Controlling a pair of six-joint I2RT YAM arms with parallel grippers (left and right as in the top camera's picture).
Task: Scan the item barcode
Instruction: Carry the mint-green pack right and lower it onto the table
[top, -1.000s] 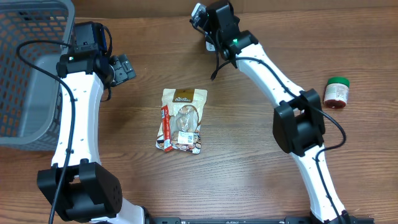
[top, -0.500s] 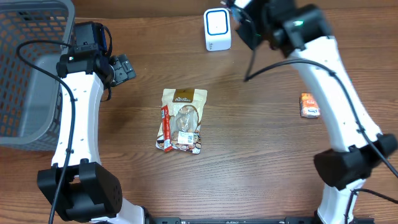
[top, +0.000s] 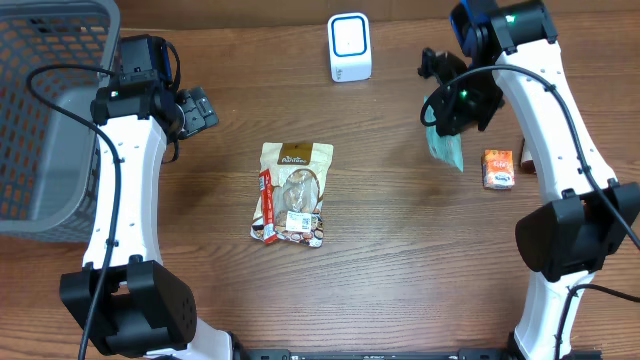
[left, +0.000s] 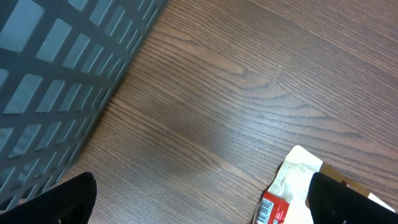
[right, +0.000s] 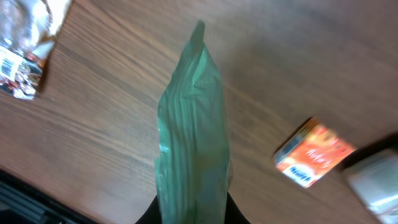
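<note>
At ten o'clock the left gripper (top: 200, 108) is hanging near the grey basket (top: 45, 45), fingers spread wide. The snack bag (top: 292, 193) is lying in the middle. The white scanner (top: 350, 47) is standing at twelve. At two o'clock the right gripper (top: 446, 125) is pinching a green packet (top: 447, 150).

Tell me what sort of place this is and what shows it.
Probably a mock checkout counter set up on a wooden table: a grey mesh basket, a white stand scanner, and packaged goods such as the snack pouch and a green packet.
</note>
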